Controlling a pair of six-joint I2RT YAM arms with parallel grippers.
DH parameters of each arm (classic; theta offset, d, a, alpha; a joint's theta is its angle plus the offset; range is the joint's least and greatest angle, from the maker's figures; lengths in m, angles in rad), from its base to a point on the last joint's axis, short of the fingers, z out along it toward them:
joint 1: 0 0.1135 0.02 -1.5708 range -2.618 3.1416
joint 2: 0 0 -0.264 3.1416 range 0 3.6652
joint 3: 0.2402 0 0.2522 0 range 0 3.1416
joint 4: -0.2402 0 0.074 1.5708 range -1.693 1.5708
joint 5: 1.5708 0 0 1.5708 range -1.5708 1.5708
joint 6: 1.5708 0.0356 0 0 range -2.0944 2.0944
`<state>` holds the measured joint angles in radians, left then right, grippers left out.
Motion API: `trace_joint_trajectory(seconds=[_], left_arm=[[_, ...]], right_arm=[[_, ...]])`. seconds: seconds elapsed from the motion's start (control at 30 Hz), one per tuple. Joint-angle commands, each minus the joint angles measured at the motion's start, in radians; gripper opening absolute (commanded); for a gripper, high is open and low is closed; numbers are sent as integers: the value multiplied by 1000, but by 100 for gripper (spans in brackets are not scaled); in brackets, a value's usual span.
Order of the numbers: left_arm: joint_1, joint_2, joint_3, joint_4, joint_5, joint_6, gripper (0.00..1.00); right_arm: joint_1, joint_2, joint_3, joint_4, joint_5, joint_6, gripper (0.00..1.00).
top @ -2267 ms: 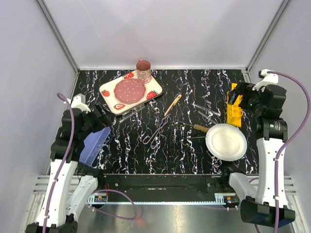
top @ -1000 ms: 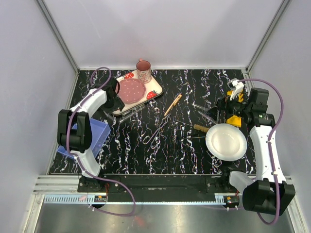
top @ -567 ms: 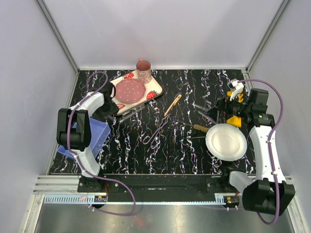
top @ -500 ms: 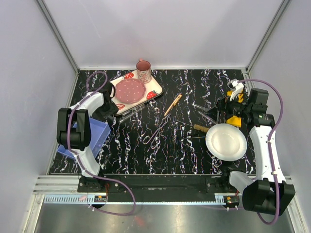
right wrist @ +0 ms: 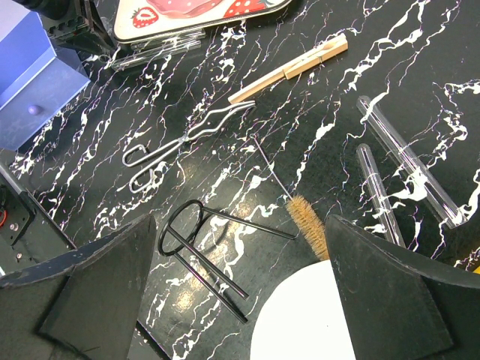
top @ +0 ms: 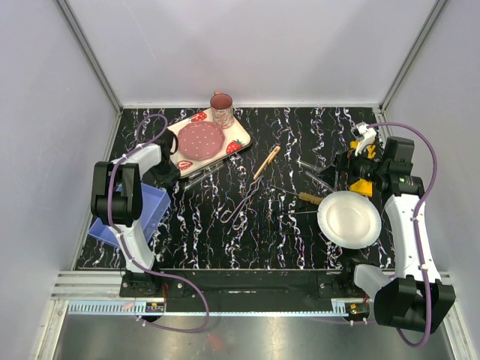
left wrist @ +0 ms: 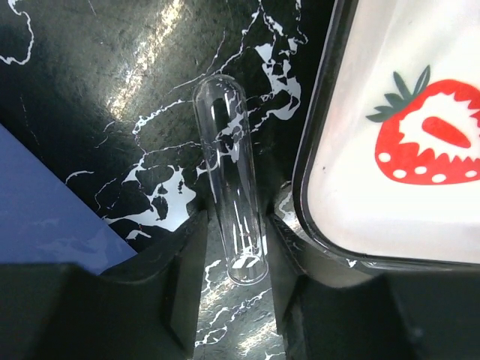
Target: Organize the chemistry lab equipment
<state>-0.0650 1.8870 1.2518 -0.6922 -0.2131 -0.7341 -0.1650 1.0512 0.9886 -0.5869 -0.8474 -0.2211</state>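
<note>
The left gripper (left wrist: 238,225) straddles the test tube (left wrist: 229,172), jaws narrow but not quite touching; the rim of the tray (left wrist: 352,172) crowds one jaw; a skewed squeeze could squirt the glass away.

Tray (left wrist: 352,202) just beside test tube (left wrist: 229,187)

Left claw (left wrist: 234,225) half-spread — right claw (right wrist: 240,225) wide

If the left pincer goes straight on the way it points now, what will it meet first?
The glass test tube, lying between the fingers of the left pincer, beside the strawberry tray; then probably the black table under it. Depth to the table is unclear.
</note>
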Motion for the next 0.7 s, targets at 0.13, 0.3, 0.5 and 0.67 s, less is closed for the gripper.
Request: trace_joint_trajectory(seconds=[0.13, 0.3, 0.5, 0.67], left_arm=[[5, 9, -26, 45, 6, 30, 29], [5, -29, -51, 62, 0, 50, 16], [5, -124, -80, 72, -12, 84, 11], [7, -198, -112, 74, 6, 116, 10]], right_arm=[[-7, -11, 8, 41, -2, 3, 100], [-7, -16, 16, 35, -2, 5, 100], [-7, -20, 21, 32, -5, 6, 100], [-7, -20, 27, 29, -16, 8, 100]])
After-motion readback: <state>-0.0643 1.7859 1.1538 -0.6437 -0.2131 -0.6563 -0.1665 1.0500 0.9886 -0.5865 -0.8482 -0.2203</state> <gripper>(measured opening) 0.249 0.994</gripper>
